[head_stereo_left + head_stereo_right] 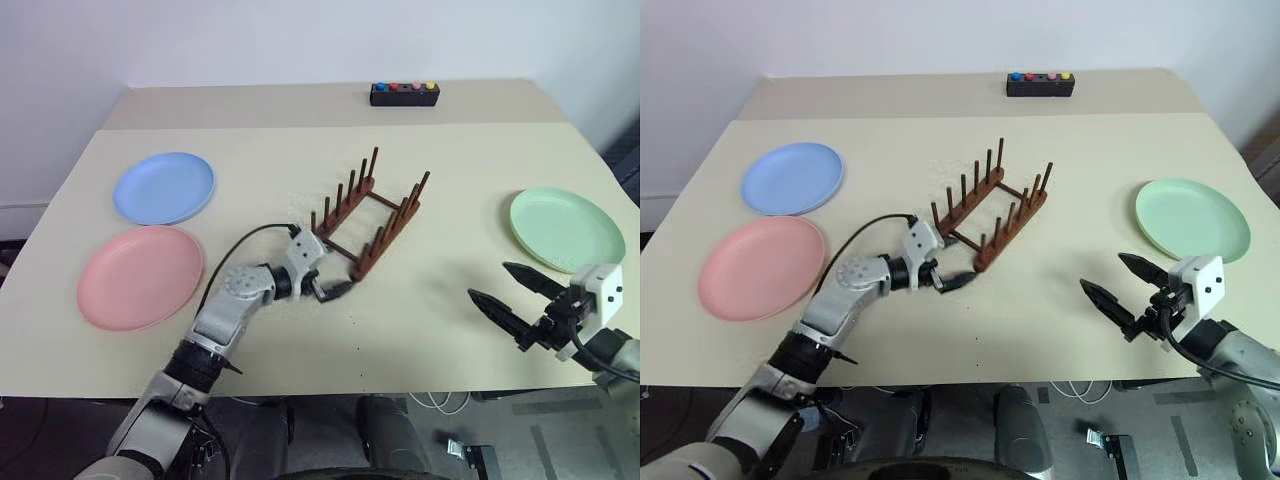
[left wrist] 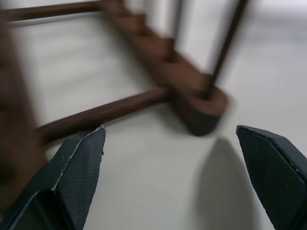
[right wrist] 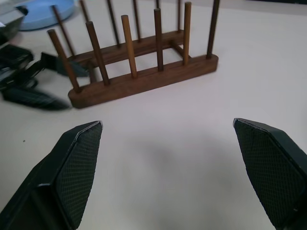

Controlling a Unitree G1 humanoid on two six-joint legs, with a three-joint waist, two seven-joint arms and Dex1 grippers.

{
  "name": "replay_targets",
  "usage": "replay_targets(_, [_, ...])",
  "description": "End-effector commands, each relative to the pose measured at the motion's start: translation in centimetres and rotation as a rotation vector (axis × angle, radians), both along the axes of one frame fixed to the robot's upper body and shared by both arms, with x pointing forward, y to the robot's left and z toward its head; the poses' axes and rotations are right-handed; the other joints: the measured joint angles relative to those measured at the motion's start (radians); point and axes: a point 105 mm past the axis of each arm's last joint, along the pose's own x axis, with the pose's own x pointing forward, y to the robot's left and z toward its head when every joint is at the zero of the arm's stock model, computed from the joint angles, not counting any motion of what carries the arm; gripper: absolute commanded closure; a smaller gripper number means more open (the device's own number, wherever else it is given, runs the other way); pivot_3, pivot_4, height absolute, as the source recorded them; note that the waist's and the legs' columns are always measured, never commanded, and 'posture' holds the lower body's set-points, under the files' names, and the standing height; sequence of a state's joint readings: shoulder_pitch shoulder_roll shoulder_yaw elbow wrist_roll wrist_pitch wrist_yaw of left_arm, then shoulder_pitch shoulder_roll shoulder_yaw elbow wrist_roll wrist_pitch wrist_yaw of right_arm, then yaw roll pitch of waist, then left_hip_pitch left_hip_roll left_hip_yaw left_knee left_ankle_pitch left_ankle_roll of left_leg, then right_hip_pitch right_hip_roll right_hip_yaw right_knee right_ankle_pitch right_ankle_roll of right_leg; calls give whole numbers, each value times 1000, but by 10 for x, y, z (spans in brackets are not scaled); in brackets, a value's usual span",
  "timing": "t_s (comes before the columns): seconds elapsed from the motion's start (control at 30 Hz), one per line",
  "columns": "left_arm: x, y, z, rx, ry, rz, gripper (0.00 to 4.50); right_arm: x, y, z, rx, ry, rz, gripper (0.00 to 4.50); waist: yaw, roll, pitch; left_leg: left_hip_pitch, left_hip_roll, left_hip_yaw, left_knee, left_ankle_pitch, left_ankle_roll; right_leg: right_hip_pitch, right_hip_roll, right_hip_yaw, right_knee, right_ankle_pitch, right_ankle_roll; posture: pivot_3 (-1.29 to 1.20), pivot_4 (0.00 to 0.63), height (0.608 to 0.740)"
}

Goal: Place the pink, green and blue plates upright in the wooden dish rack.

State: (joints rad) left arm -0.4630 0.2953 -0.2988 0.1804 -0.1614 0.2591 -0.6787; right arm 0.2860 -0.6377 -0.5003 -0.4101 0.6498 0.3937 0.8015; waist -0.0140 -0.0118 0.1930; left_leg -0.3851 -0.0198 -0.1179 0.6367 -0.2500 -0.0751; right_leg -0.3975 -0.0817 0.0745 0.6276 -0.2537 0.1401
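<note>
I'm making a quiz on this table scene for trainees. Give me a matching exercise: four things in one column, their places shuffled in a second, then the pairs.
1. blue plate
2. green plate
3. left gripper
4. black button box

A. at the table's far edge
B. robot's right side, lying flat
C. at the near end of the wooden dish rack, open
D. robot's left side, beyond the pink plate

Pairs: 1-D, 2-B, 3-C, 4-A

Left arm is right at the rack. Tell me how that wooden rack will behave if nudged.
The wooden dish rack looks small and open-framed, so it probably slides on the smooth table. It holds no plates, so likely light. Its thin upright pegs look stiff, though a hard knock from the left gripper might snap them.
</note>
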Motion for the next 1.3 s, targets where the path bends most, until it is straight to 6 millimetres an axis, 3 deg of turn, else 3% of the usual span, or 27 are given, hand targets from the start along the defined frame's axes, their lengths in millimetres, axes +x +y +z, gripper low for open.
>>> replay_targets(0.03, [13, 8, 7, -22, -28, 81, 0, 1, 5, 9, -4, -46, 19, 49, 1, 0, 0, 0, 0, 0, 0, 0, 0, 0, 0, 0, 0, 1, 2, 0, 150, 740])
replay_targets(0.1, [14, 8, 7, -25, -28, 87, 0, 1, 5, 9, -4, -46, 20, 49, 3, 0, 0, -1, 0, 0, 0, 0, 0, 0, 0, 0, 0, 1, 3, 0, 150, 740])
replay_targets(0.23, [-23, -14, 7, -63, 41, -180, 0, -1, 33, -7, -70, 12, 148, 49, 1, 0, 0, -1, 0, 0, -1, 0, 0, 0, 0, 0, 0, 1, 3, 0, 150, 740])
replay_targets(0.3, [-29, -17, 5, -51, 52, -213, 0, 0, 38, -8, -62, 5, 160, 49, 0, 0, 0, -1, 0, 0, -2, 0, 0, -1, 0, 0, 0, 1, 3, 0, 150, 740])
replay_targets(0.57, [1, -31, 0, -14, -12, -51, 0, -1, 48, -13, -44, 4, 183, 49, 5, -1, 0, -2, -1, -1, 1, 0, 0, 0, 0, 0, -1, 1, 3, 0, 150, 740])
replay_targets(0.77, [4, -38, -2, -33, -13, -30, 0, -3, 52, -16, -37, 6, 187, 49, 3, 0, 0, -2, -1, -1, 1, 0, 0, 0, 0, 0, -1, 1, 3, 0, 150, 740])
replay_targets(0.87, [3, -38, -2, -42, -15, -33, 879, -4, 53, -17, -34, 6, 185, 0, 3, 0, 0, -2, -1, -1, 1, 0, 0, 0, 0, 0, -1, 1, 3, 0, 150, 740])
replay_targets(1.03, [5, -35, -2, -38, -19, -29, 3486, -5, 53, -17, -34, 5, 183, 0, 3, 0, 0, -2, -1, -1, 1, 0, 0, 0, 0, 0, -1, 1, 3, 0, 150, 740])
replay_targets(1.07, [5, -34, -2, -38, -21, -28, 3716, -5, 53, -17, -35, 4, 183, 0, 3, 0, 0, -2, -1, -1, 1, 0, 0, 0, 0, 0, -1, 1, 3, 0, 150, 740])
replay_targets(1.3, [-2, -34, 9, -32, -79, -169, 3717, -5, 48, -14, -46, 0, 176, 0, 3, 0, 0, -2, -1, -1, 1, 0, 0, 0, 0, 0, -1, 1, 3, 0, 150, 740])
